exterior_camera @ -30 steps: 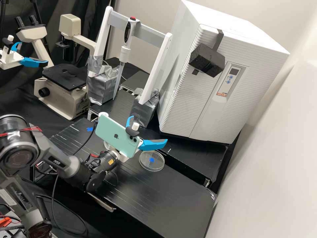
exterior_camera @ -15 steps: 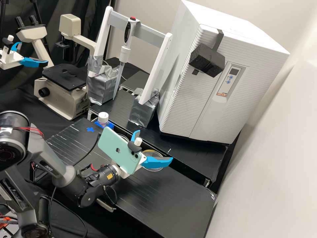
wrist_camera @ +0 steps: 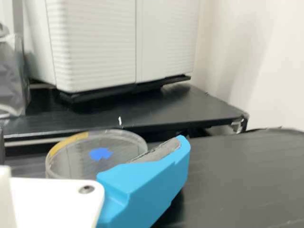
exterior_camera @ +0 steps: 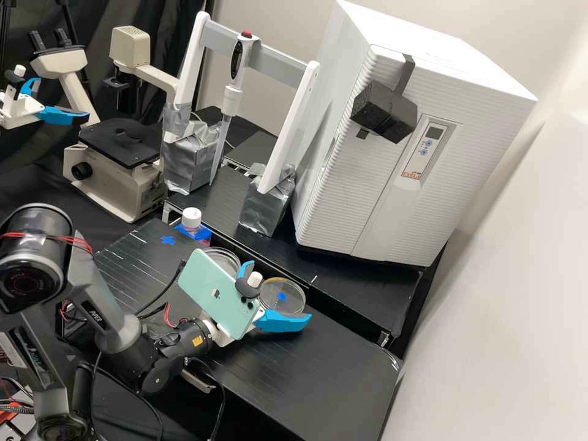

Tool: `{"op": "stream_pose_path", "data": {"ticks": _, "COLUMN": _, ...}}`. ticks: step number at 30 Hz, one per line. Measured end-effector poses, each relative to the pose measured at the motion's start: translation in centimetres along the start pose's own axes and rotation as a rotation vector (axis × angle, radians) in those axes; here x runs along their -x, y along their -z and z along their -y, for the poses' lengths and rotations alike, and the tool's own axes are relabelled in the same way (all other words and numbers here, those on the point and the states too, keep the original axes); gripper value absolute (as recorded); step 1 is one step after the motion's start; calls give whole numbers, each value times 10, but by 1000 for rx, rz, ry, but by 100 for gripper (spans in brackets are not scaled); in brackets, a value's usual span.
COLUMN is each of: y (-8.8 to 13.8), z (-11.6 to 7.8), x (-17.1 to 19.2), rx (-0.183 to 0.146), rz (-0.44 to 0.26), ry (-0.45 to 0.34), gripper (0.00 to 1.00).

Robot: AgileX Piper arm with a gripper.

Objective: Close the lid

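In the high view my gripper (exterior_camera: 279, 291) stands open just on the near side of a round clear dish (exterior_camera: 288, 297), its blue fingers spread apart. A second clear dish (exterior_camera: 223, 256) is partly behind the phone on the arm. In the wrist view the gripper (wrist_camera: 147, 183) shows one blue finger, hiding the near edge of the dish (wrist_camera: 76, 159), which has yellow tape on its rim. A blue mark shows through the dish. Whether a lid sits on either dish I cannot tell.
Behind the bench (exterior_camera: 331, 373) a raised black shelf (exterior_camera: 361, 288) carries the white incubator (exterior_camera: 343, 202) and a pipette stand (exterior_camera: 288, 128) on taped blocks. A white-capped bottle (exterior_camera: 192, 218) stands in a blue holder. A microscope (exterior_camera: 116, 177) is further left.
My gripper has moved lower and towards the near side of the bench, with the phone tilting. The bottle and more of the left dish have come into sight from behind it.
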State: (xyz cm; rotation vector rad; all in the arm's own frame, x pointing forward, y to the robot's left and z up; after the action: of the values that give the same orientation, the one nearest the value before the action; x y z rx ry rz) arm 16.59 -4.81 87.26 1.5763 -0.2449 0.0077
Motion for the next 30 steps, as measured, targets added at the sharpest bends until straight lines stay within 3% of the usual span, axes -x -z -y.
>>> {"op": "stream_pose_path", "data": {"ticks": 13, "y": -10, "z": -2, "x": 0, "rx": 40, "rz": 41, "ry": -11, "gripper": 100}}
{"op": "stream_pose_path", "data": {"ticks": 24, "y": -14, "z": 0, "x": -1, "rx": 46, "rz": 41, "ry": -12, "gripper": 100}}
{"op": "stream_pose_path", "data": {"ticks": 25, "y": -14, "z": 0, "x": -1, "rx": 46, "rz": 40, "ry": -11, "gripper": 0}}
{"op": "stream_pose_path", "data": {"ticks": 30, "y": -15, "z": 1, "x": -2, "rx": 40, "rz": 38, "ry": -9, "gripper": 0}}
